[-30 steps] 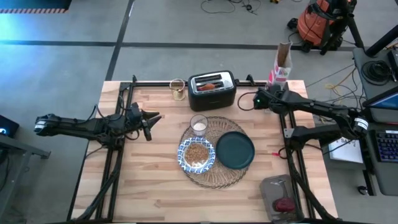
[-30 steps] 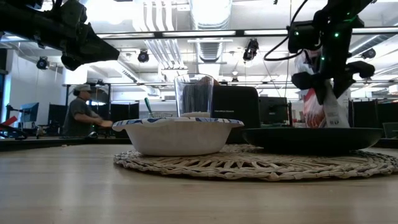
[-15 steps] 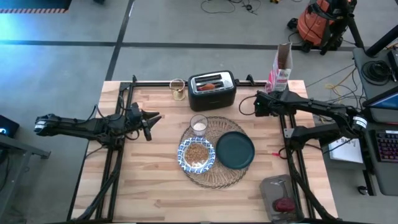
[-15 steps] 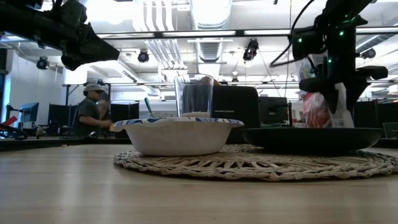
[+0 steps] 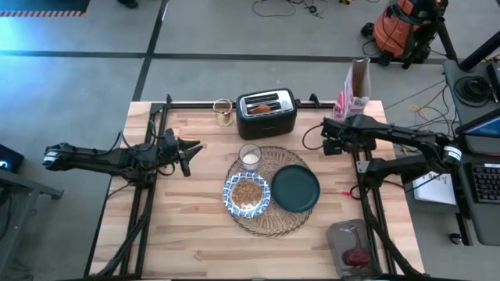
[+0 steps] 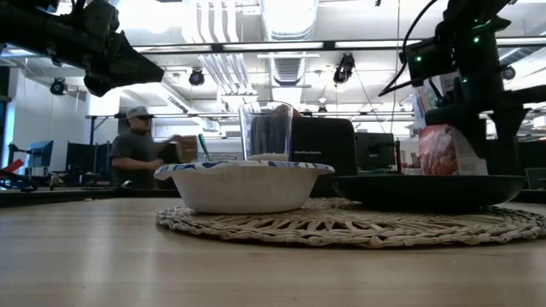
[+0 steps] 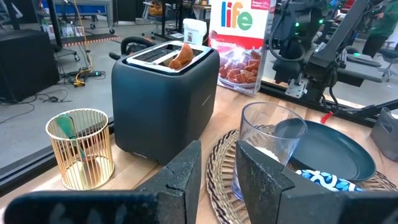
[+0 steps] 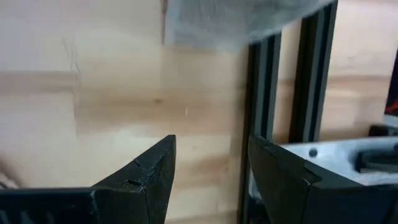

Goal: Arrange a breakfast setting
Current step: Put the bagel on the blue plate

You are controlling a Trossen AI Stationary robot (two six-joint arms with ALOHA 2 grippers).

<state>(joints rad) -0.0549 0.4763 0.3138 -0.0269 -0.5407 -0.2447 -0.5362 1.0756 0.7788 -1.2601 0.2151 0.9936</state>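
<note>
A round woven straw placemat [image 5: 269, 220] lies at mid-table. On it stand a blue-and-white bowl [image 5: 247, 195] of brown cereal, a dark teal plate [image 5: 295, 188] and a small clear glass [image 5: 250, 156] with a little white in it. No ring-shaped pastry shows. A brown piece [image 7: 181, 55] sticks out of the black toaster [image 5: 266, 113]. My left gripper [image 5: 190, 154] hovers left of the mat, open by a narrow gap and empty. My right gripper [image 5: 331, 140] points down near a standing cereal box [image 5: 353, 84], open and empty.
A gold wire cup [image 5: 223, 112] stands left of the toaster. A grey tray [image 5: 353, 243] holding a red thing sits at the near right corner. Black frame rails [image 8: 261, 93] run along the table's sides. A person [image 6: 136, 153] moves in the room behind.
My right gripper has drawn away from the cereal box toward the table's near edge. The box, tilted a second ago, now stands upright at the far right corner. My left arm has kept still.
</note>
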